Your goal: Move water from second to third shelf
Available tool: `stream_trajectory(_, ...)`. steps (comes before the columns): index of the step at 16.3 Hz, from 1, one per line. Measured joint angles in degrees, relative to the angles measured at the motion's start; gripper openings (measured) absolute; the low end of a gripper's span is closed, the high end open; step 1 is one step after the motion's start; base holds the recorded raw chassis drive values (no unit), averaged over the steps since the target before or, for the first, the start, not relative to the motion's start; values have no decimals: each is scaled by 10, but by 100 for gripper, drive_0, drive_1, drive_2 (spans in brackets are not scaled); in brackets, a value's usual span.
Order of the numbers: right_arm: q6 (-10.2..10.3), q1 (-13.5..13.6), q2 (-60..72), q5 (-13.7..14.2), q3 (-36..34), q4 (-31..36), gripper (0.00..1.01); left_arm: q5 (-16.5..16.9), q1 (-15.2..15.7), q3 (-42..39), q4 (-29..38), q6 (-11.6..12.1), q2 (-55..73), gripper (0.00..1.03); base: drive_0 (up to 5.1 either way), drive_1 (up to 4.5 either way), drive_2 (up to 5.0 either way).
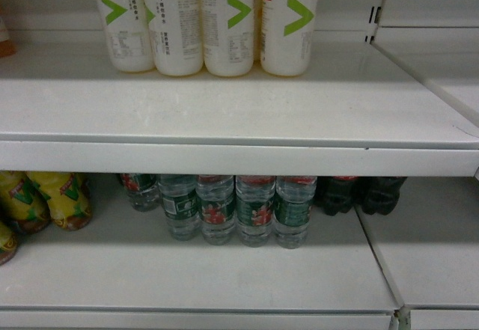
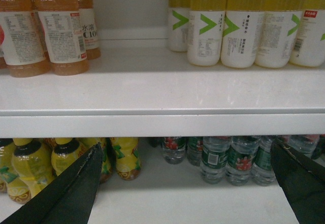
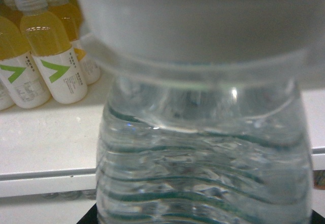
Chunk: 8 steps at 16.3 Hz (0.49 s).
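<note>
Far left on the lower shelf [image 1: 224, 285] stand yellow bottles [image 1: 60, 199]; the left gripper [image 2: 185, 178] hangs before them with its fingers wide apart, holding nothing. Right of those stand the other waters [image 1: 236, 210]. The water [image 3: 203, 158] fills the right wrist view, apparently carried; that hand's grip is hidden, so I cannot tell. Raised carelessly, it could knock the upper shelf [image 1: 239, 105] or topple the juice bottles [image 1: 206, 23].
</note>
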Motion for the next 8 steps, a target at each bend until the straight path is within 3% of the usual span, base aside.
stream_trajectory(7,0,0,0,0,0,0,44,0,0,0,0,0,0,98,0,0,0)
stream_trajectory(8,0,0,0,0,0,0,44,0,0,0,0,0,0,98,-410,203,203)
